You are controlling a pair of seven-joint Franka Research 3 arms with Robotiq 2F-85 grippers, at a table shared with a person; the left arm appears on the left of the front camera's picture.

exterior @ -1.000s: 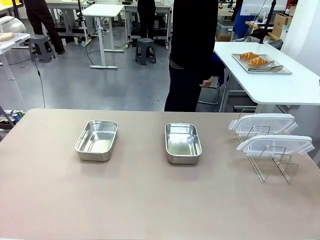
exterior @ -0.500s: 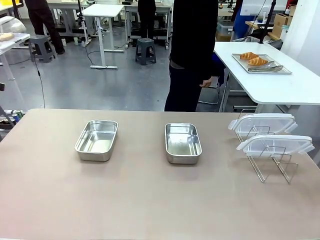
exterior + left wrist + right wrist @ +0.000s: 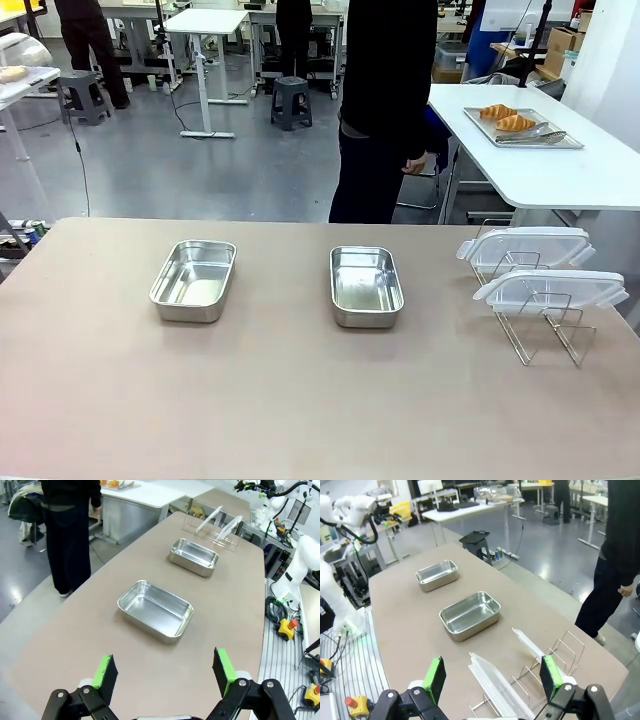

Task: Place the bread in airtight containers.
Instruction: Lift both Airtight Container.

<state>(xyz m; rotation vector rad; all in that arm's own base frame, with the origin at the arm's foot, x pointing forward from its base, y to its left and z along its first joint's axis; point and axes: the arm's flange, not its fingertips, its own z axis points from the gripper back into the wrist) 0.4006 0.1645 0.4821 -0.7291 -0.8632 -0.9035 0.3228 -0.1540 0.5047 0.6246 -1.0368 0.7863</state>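
On the tan table (image 3: 300, 420) before me: two open steel containers, the left pan (image 3: 193, 279) and the middle pan (image 3: 366, 286), well apart and both without contents. To my right, a wire rack (image 3: 545, 338) carries two clear lids, the upper lid (image 3: 525, 247) and the lower lid (image 3: 552, 289). The bread, two in number, croissant A (image 3: 497, 112) and croissant B (image 3: 516, 123), lies side by side on a steel tray (image 3: 572, 143) on the white side table (image 3: 560, 180) beyond the far edge, beside a pair of tongs (image 3: 540, 134); one person (image 3: 385, 110) stands next to it. My left gripper (image 3: 164, 666) and my right gripper (image 3: 493, 674) both hang above the table with jaws spread wide, holding nothing. I judge the task not yet begun: the opening step is getting a croissant into a pan. The bread looks beyond my reach, so the next move probably calls for the person to bring it over; each pan then wants a lid.
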